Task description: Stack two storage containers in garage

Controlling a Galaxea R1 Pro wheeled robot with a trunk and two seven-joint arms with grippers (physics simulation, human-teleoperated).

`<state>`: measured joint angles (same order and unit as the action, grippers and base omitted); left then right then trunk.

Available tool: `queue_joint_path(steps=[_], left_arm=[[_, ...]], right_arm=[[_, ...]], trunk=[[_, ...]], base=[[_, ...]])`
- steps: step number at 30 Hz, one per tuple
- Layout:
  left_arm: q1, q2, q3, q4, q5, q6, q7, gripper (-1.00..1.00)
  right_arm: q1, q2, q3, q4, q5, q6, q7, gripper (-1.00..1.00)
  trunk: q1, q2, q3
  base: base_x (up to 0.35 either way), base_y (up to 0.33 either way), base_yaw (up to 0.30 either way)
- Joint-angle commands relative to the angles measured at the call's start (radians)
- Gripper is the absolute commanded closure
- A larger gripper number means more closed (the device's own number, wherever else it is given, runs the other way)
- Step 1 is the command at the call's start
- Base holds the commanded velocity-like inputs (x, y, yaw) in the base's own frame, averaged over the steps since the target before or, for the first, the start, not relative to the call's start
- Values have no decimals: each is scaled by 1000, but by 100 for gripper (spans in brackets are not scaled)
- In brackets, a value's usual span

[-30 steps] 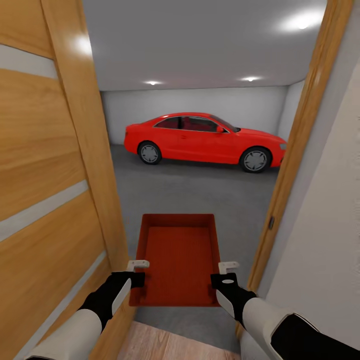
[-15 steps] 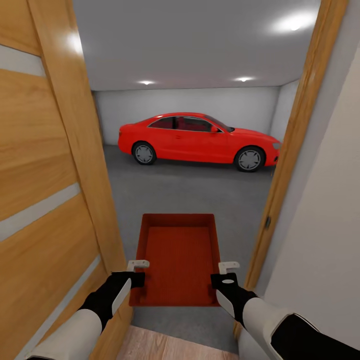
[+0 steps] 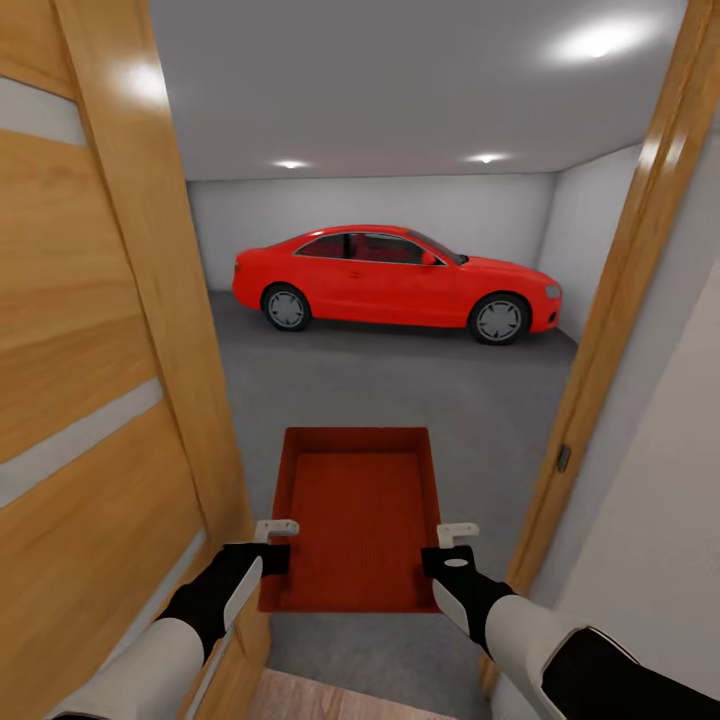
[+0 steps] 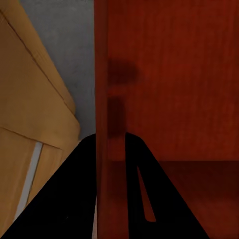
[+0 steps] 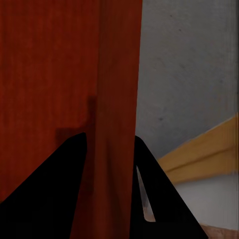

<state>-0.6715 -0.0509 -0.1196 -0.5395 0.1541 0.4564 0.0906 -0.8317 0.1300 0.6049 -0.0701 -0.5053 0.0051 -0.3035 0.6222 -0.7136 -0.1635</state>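
Two grippers carry one bin (image 3: 358, 515) between them, level, over the doorway threshold. Left gripper (image 3: 275, 545) pinches the bin's left wall near its near corner; in the left wrist view its dark fingers (image 4: 74, 189) straddle that wall (image 4: 102, 74), one on each face. Right gripper (image 3: 448, 548) pinches the right wall the same way, fingers (image 5: 59, 184) either side of the wall (image 5: 119, 99). Bin is red-orange, open-topped, with nothing in it. Below it, grey speckled floor (image 3: 400, 390); wood planks (image 3: 330, 700) show at the near edge. Open orange-brown door (image 3: 90, 350) stands close on the left, door frame (image 3: 620, 320) on the right. Beyond, the white-walled garage holds a red car (image 3: 395, 280), side-on, near the far wall.
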Motion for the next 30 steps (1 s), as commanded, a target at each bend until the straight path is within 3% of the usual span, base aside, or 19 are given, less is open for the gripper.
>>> queue_joint_path(steps=[1,12,30], left_arm=[[0,-9,-2,-3,-27,-42,14,100],[-1,-9,-2,-3,-27,-42,14,100],[-1,-9,-2,-3,-27,-42,14,100]], right_arm=[[-1,2,13,5,-27,-2,-100,100],[-1,2,13,5,-27,-1,-100,100],[-1,0,13,5,-27,-2,-100,100]], trunk=[[0,-1,-2],[0,-1,-2],[0,-1,-2]], base=[[3,2,-210],[1,0,-201],[128,111,-6]])
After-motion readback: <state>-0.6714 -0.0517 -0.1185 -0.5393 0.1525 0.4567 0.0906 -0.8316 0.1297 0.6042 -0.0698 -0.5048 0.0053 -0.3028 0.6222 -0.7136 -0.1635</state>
